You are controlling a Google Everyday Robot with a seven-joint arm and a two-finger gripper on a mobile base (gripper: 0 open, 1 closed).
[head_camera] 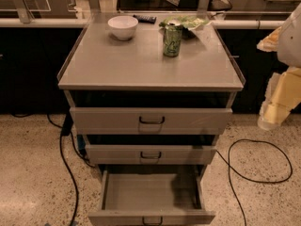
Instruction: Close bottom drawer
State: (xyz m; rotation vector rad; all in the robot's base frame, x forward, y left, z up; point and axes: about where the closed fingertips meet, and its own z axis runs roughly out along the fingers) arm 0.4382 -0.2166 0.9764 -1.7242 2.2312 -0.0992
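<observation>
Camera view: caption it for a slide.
Bottom drawer stands open; gripper hangs at right, apart from the cabinet.

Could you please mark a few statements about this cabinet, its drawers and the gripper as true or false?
1. The grey-beige metal bottom drawer stands pulled out. True.
2. The round white bowl lies inside that drawer. False: it stands on the grey cabinet top.
3. The green drink can stands upright on the cabinet top, to the right of the bowl in the camera view. True.
4. The gripper touches the bottom drawer's small dark loop handle. False: it hangs at the right edge of the view, beside the cabinet and apart from it, well above that handle.
</observation>
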